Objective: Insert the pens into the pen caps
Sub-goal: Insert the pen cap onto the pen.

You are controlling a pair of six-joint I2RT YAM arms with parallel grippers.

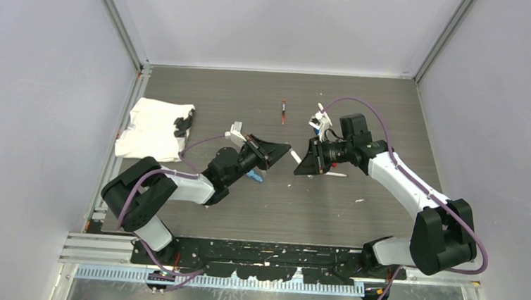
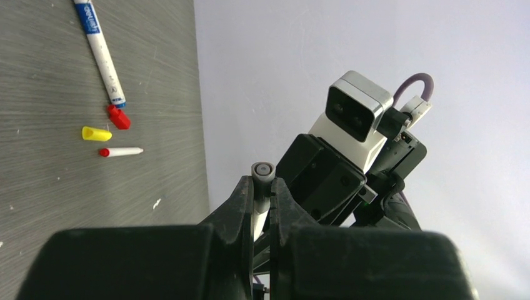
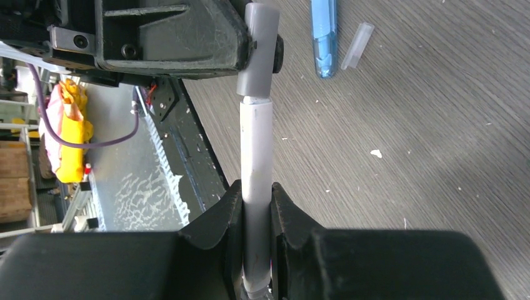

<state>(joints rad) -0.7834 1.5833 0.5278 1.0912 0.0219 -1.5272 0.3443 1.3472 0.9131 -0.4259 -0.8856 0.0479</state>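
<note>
gripping a grey cap (image 3: 259, 50) with the left gripper (image 2: 262, 187), fingers pressed together on its sides, above the middle of the bench (image 1: 217, 97). pinching a white pen (image 3: 256, 156) with the right gripper (image 3: 256, 197), fingers clamped on the barrel partway along. held end to end in 1 straight line, the pen's end touching the cap's mouth; cannot tell how far in. facing each other tip to tip in the top view, both clear of the bench surface.

lying flat on the bench in the left wrist view: 1 pen with a blue label (image 2: 100, 53), 1 red cap (image 2: 119, 117) just beside its blue end, 1 yellow cap (image 2: 97, 134) near the red one, and 1 short white piece with a red tip (image 2: 122, 151) just beside the yellow cap.

seen past the right fingers, flat on the bench: 1 light-blue oblong piece (image 3: 324, 34) and 1 small clear tube (image 3: 357, 45) just beside it, not touching.

toward the far edge, near the middle: 1 thin pen with red on it (image 1: 283, 112), lying alone. at the left edge: a white cloth (image 1: 151, 131), crumpled, with something dark (image 1: 183, 124) on its right side; too small to tell what.
</note>
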